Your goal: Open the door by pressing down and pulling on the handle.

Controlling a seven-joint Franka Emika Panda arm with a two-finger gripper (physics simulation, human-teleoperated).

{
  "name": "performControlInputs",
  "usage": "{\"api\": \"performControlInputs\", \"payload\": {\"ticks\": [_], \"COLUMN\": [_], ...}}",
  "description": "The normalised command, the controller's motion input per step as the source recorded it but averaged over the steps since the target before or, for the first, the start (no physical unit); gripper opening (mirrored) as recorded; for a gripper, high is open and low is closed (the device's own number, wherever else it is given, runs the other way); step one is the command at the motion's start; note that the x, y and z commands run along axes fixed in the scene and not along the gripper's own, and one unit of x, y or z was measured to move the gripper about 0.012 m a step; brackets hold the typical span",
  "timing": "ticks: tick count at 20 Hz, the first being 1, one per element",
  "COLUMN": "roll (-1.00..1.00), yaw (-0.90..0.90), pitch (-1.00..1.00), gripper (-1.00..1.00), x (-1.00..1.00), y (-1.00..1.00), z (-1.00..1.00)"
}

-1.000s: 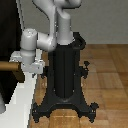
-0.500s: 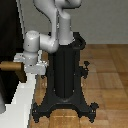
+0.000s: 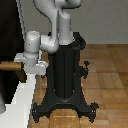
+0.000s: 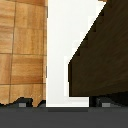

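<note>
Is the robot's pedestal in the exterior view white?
No: the pedestal is black, a dark column on spreading black feet standing on the wooden floor; only the arm above it is pale grey.

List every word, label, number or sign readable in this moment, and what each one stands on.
None: no readable text in either view.
The door, handle, white frame, arm, black pedestal and wood floor all show plain, unmarked surfaces.
</note>
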Motion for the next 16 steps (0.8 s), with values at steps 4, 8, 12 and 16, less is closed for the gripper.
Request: {"api": "performControlInputs", "payload": {"ticks": [4, 8, 12, 16], "roll": [0.0, 0.0, 0.0, 0.0], "yaw": [0.0, 0.0, 0.0, 0.0], "pitch": [0.0, 0.0, 0.0, 0.0], "gripper": [1.0, 1.0, 1.0, 1.0], "x": [0.0, 0.0, 0.0, 0.0], "y": [0.75, 0.0, 0.0, 0.0], "z": [0.0, -0.25, 0.0, 0.0]}}
